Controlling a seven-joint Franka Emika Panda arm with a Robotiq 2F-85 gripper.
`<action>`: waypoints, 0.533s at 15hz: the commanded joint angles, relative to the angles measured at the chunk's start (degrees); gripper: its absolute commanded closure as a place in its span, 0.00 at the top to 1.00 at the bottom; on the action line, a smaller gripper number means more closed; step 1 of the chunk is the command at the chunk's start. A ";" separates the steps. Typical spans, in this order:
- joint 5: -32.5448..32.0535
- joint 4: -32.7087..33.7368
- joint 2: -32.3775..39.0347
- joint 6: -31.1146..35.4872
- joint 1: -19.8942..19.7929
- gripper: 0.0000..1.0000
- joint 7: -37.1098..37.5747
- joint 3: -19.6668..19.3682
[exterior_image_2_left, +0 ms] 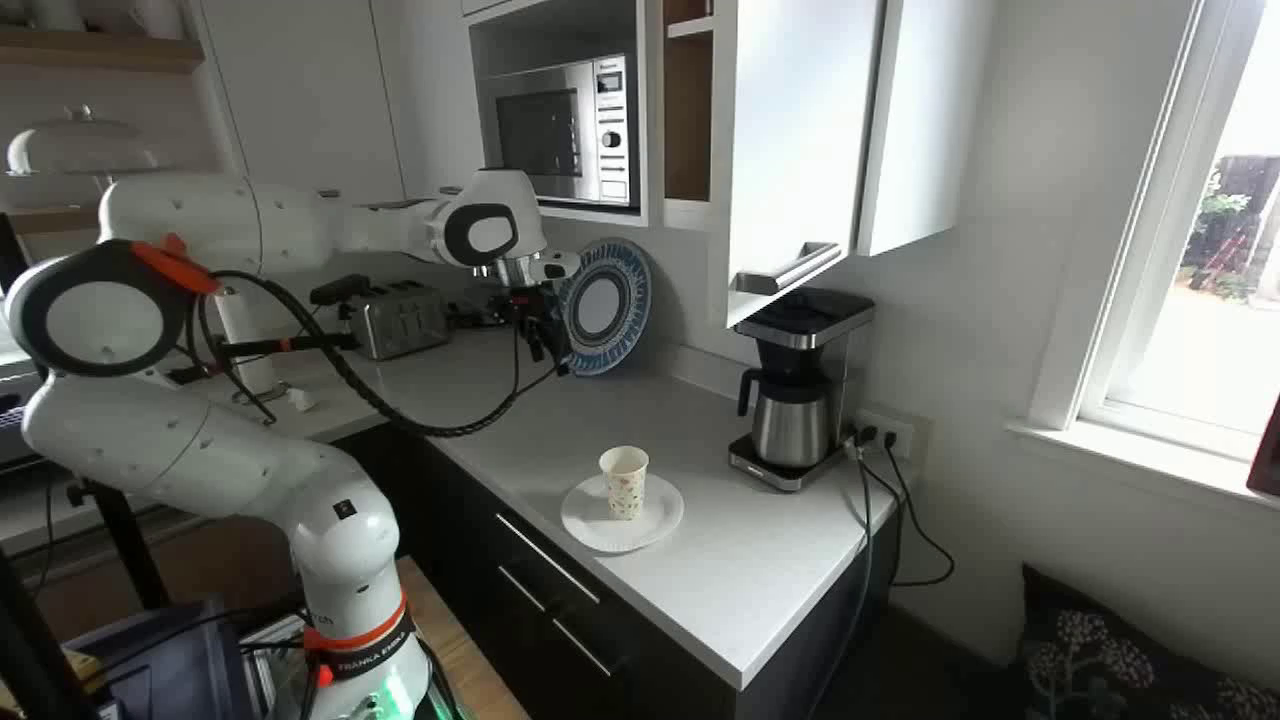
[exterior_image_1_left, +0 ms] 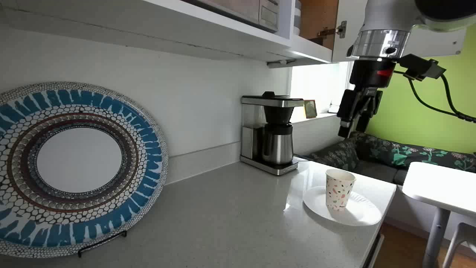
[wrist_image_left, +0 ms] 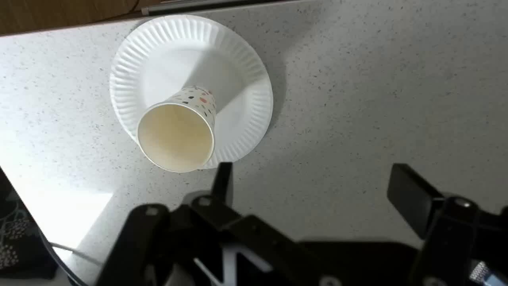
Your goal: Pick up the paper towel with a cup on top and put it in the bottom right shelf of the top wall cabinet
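The paper plate lies on the counter, 1 cup upright on it. In the wrist view the gripper hangs toward their 4 o'clock, 2 fingers wide apart, touching neither. In an exterior view, the plate has a coffee maker at 2 o'clock.

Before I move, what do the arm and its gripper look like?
The arm is white and rounded, with dark joint rings, orange accents and, low down, a black band lettered FRANKA EMIKA. A black cable loops from it. The gripper is black and angular, with blocky fingers; above its fingers are a red patch and a silver collar.
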 commanded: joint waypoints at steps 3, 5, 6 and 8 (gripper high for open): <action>-0.21 0.10 0.07 -0.10 0.33 1.00 0.16 -0.26; -0.21 0.10 0.07 -0.10 0.33 1.00 0.16 -0.26; -0.21 0.10 0.07 -0.10 0.33 1.00 0.16 -0.26; 0.24 -0.65 -0.54 0.52 -0.75 1.00 -0.22 -2.43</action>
